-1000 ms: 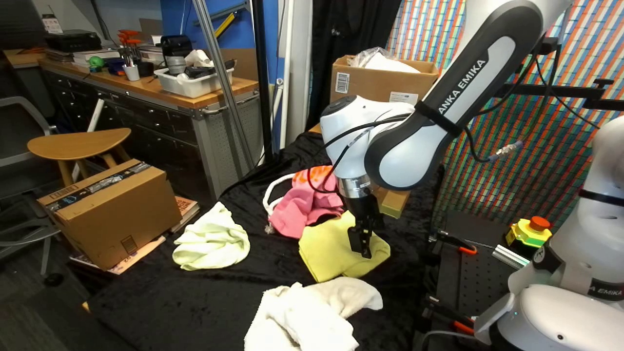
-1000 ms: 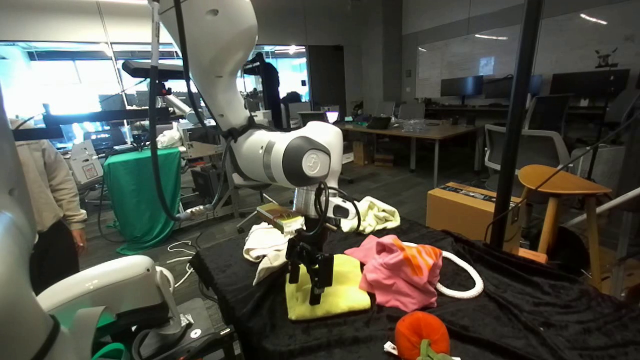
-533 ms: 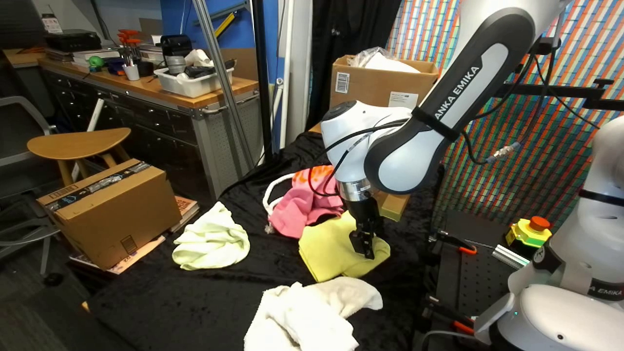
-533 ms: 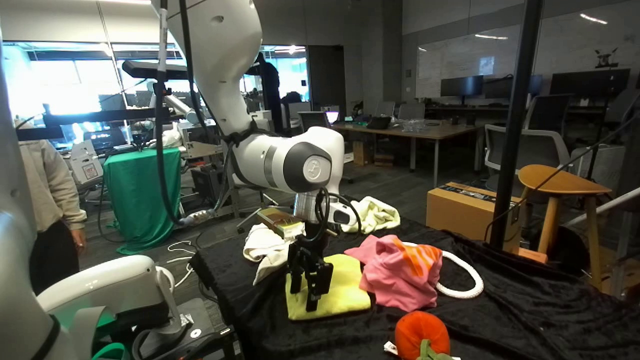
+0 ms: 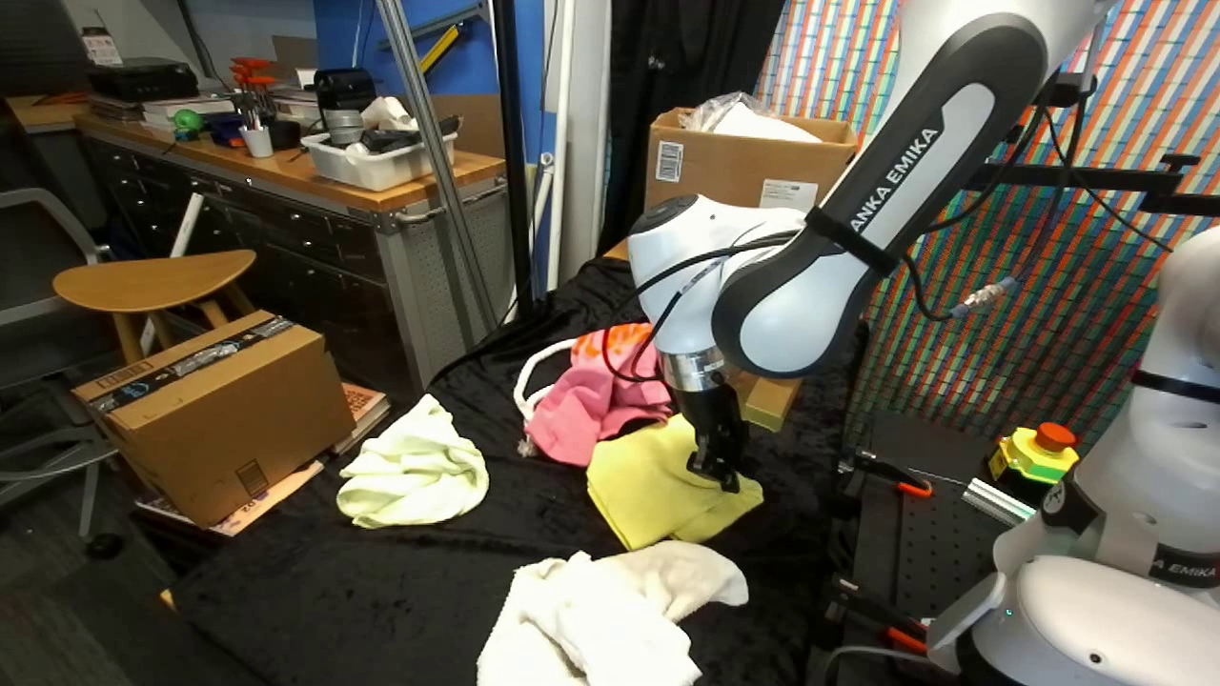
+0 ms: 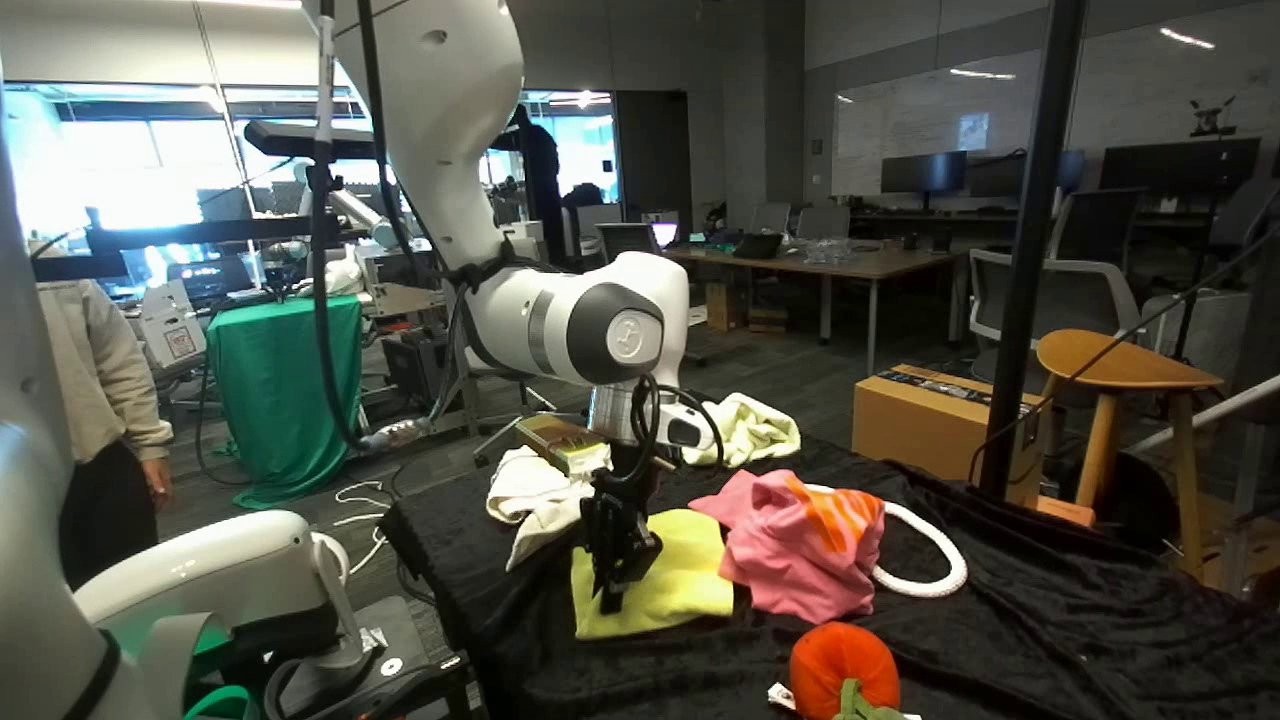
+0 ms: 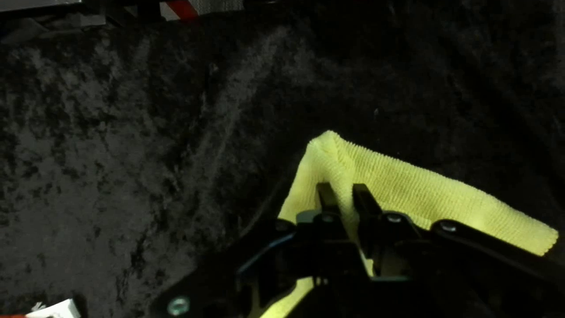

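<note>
Black velvet (image 5: 381,591): it spreads, lightly rumpled, across the work surface.
Wooden stool (image 5: 157,281): it stands beyond, near a taped cardboard box (image 5: 229,419).
Gripper (image 7: 344,193): it points down, closed on a raised fold near one corner of the yellow cloth (image 5: 639,486).
Yellow cloth: it rests folded on the black velvet, just beside the pink fabric (image 6: 800,550).
White rope (image 6: 955,570): it loops out from the pink fabric.
Pale green cloth (image 5: 415,472): it sits crumpled, well apart from the gripper.
White cloth (image 5: 596,624): it is heaped near the yellow cloth.
</note>
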You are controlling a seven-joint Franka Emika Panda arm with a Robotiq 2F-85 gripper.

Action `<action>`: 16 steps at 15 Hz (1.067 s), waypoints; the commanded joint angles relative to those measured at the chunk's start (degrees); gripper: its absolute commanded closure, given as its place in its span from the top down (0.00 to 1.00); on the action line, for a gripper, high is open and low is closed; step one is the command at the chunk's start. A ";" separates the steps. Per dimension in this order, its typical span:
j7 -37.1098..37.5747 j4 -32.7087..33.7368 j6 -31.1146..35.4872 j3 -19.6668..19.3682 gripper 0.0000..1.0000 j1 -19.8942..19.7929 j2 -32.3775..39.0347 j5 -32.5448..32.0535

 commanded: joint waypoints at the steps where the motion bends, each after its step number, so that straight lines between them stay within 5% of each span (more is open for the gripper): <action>1: 0.22 -1.56 0.75 -0.05 0.01 0.27 -3.03 0.37; 16: 8.37 3.81 2.13 -1.71 0.03 -5.24 -17.55 0.89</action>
